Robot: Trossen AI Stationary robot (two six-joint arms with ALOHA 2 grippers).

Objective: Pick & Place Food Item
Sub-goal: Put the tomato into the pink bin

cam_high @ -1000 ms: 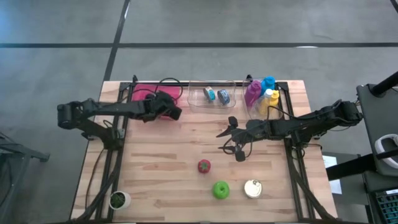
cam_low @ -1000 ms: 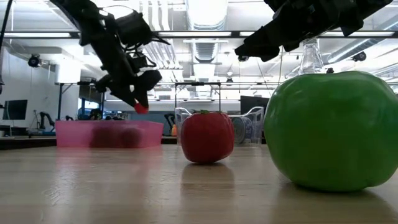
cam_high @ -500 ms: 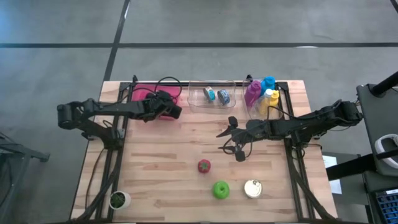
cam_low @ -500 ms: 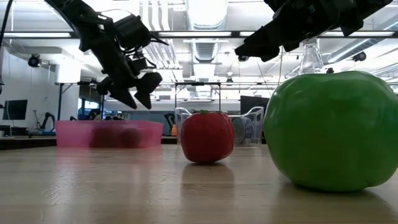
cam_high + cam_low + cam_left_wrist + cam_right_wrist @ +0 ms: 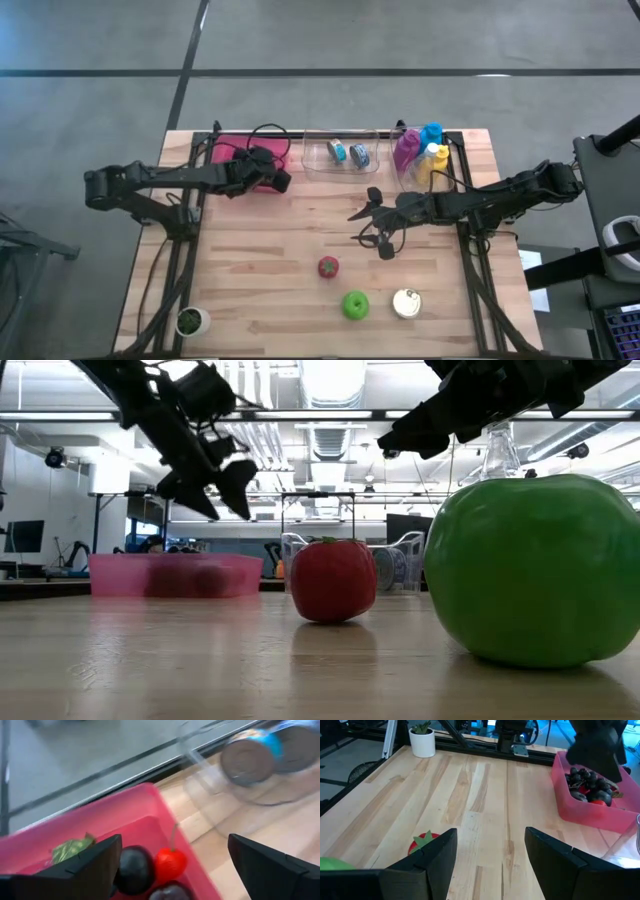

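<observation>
The pink bin (image 5: pixel 232 150) stands at the table's far left and holds dark fruits (image 5: pixel 134 869), a red cherry (image 5: pixel 170 863) and a green leaf (image 5: pixel 71 848). My left gripper (image 5: pixel 268 172) (image 5: pixel 228 508) (image 5: pixel 175 845) hangs open above the bin's right end and holds nothing. My right gripper (image 5: pixel 370 222) (image 5: pixel 490 845) waits open over the table's middle right. A red tomato-like fruit (image 5: pixel 327 266) (image 5: pixel 333 580) (image 5: pixel 422 841), a green apple (image 5: pixel 355 305) (image 5: pixel 535 565) and a tin can (image 5: pixel 406 303) rest on the near part of the table.
A clear bin (image 5: pixel 345 152) with two cans (image 5: pixel 248 754) stands at the far edge, with coloured bottles (image 5: pixel 425 148) to its right. A small potted plant (image 5: pixel 190 321) (image 5: pixel 422 740) sits at the near left corner. Bare wood lies between the bins and the fruit.
My left gripper held a small red fruit at its fingertips above the pink bin, then opened and let it go; the fruit has dropped out of the low view. The gripper has since risen a little, staying open. The right arm kept still.
</observation>
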